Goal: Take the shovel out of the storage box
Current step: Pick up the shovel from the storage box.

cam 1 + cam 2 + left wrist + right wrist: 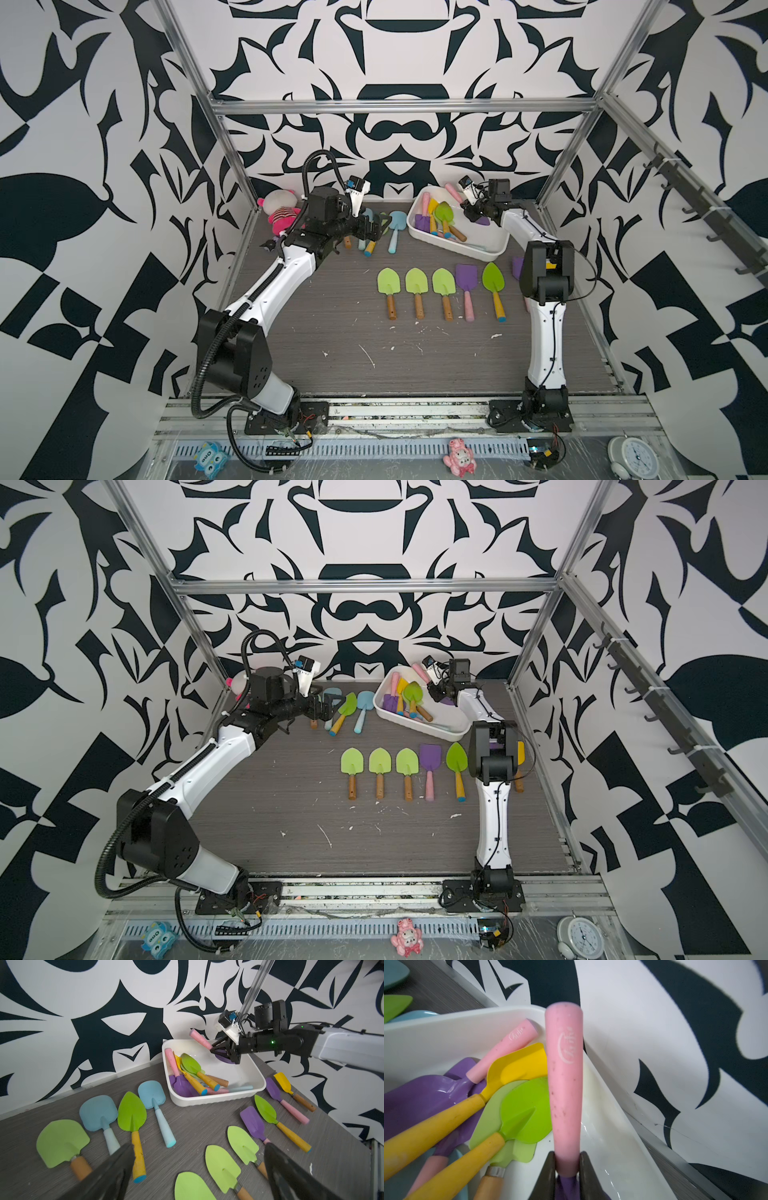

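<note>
Roughly six heaped shovels [442, 220] lie in the storage box [484, 237], too tangled to count surely. The right gripper [568, 1157] pinches a purple shovel [564, 1084] by its pink handle over the box. The left gripper [198, 1145] gapes wide above eleven loose shovels [415, 282] on the table [332, 353].

The grey table [415, 365] bears the storage box [453, 250], scattered shovels [388, 281] (many green) and a plush toy [279, 214].
</note>
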Controlling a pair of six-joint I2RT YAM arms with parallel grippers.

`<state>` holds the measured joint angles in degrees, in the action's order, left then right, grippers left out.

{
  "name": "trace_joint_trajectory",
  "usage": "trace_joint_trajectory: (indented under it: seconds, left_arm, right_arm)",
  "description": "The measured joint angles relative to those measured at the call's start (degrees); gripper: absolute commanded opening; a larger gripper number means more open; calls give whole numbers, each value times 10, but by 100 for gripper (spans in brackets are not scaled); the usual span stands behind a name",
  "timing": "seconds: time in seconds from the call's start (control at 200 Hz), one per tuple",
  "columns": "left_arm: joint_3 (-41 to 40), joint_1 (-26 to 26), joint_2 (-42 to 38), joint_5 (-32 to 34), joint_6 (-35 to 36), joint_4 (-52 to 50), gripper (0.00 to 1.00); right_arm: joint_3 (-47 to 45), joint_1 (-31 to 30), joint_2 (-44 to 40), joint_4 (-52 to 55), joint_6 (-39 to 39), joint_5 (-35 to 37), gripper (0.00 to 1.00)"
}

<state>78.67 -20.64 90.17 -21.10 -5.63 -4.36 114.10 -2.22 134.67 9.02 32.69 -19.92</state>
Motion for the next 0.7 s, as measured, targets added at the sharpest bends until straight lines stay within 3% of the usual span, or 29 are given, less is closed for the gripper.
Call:
trace_joint_trajectory:
  seconds: [0.28, 0.7]
  left_arm:
    - [161, 0, 109, -43, -101, -32, 100]
    - [296, 0, 220, -121, -203, -81, 97]
  right_arm:
    - [-85, -1, -92, -28, 26, -47, 0]
    - [-156, -44, -203, -17, 92, -73, 0]
